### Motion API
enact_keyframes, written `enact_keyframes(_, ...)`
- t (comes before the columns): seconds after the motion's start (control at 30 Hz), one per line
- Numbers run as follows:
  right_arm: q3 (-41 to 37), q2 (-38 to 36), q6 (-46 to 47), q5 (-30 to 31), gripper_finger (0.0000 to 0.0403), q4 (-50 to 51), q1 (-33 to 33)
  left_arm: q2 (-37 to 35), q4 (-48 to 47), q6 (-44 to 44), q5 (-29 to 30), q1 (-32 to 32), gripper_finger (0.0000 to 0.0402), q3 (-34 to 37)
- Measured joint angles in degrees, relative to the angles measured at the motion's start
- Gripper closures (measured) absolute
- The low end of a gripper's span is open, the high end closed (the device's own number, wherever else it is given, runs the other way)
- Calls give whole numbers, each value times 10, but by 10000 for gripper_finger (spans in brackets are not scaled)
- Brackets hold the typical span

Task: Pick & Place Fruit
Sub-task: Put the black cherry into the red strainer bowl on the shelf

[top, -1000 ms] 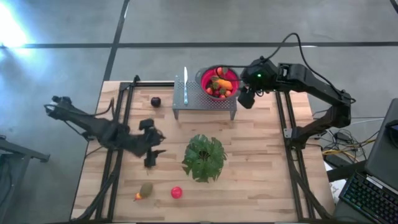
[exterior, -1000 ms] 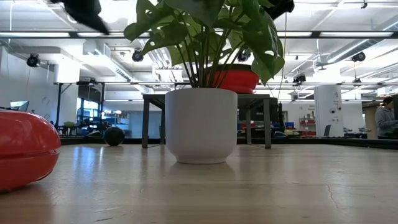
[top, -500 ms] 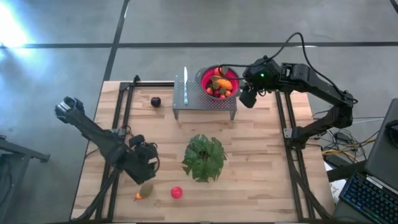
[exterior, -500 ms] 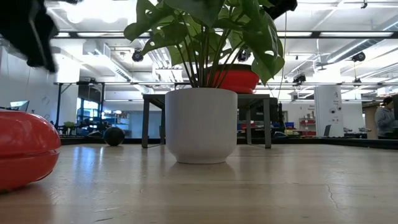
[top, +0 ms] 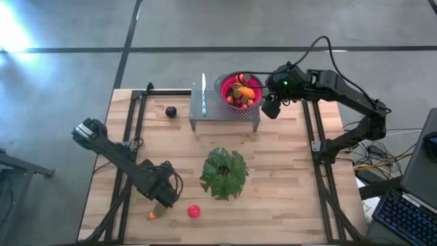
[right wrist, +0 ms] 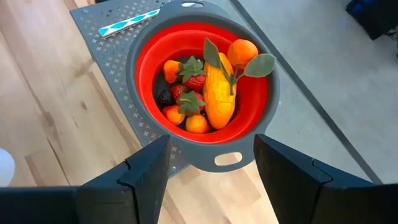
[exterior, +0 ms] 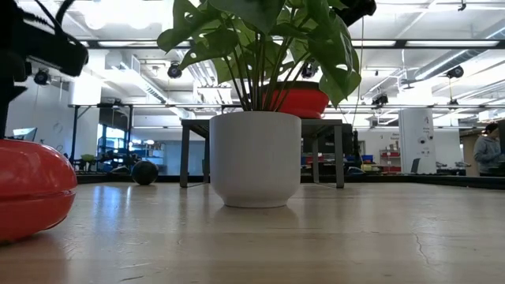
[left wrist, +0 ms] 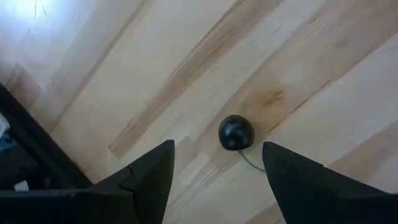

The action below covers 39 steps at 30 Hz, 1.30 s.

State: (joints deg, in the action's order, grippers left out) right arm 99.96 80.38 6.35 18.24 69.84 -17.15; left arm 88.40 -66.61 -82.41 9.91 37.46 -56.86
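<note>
Reaching down over the near left part of the table, the left arm runs from its base at the far left and bends so that the left gripper hangs just beyond the olive-green fruit by the near edge. Its wrist view looks straight down between two parted fingers with nothing between them; a small dark round fruit with a thin green stem lies on the wood in the gap.

The right arm stretches in from the right side, elbow out, with the right gripper hovering just beside the right rim of the red bowl at the far edge. Its fingers also stand apart and hold nothing.

The bowl sits on a perforated metal stand and holds most of the fruit: a yellow-orange oblong piece lying lengthwise from the bowl's handle side toward the round orange, plus strawberries and small orange pieces. A dark purple fruit lies alone on the table to the left of the stand. A red fruit rests near the table's near edge, just right of the olive one.

The olive fruit is partly covered by the left gripper from above, so its long axis cannot be told. In the low view the red fruit is cut off at the left, and the potted plant hides much of the bowl.
</note>
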Motion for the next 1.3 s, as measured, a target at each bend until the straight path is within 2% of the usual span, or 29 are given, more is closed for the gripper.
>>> enact_keyframes(0.4, 0, 0, 12, 0, 175, 3, 0, 29, 40, 10, -17, -15, 182, 14)
enact_keyframes(0.57, 0, 0, 12, 0, 187, 3, 0, 29, 86, 24, -29, -16, 184, 35)
enact_keyframes(0.77, 0, 0, 11, -1, 193, 3, 0, 29, 98, 24, -32, -20, 184, 56)
enact_keyframes(0.93, 0, 0, 12, -1, 185, 3, 0, 28, 144, 35, -43, -27, 184, 80)
enact_keyframes(1.13, 0, 0, 11, -1, 175, 3, 0, 27, 148, 46, -46, -29, 184, 83)
enact_keyframes(1.3, 0, 0, 11, -1, 170, 2, 0, 27, 150, 46, -46, -30, 208, 83)
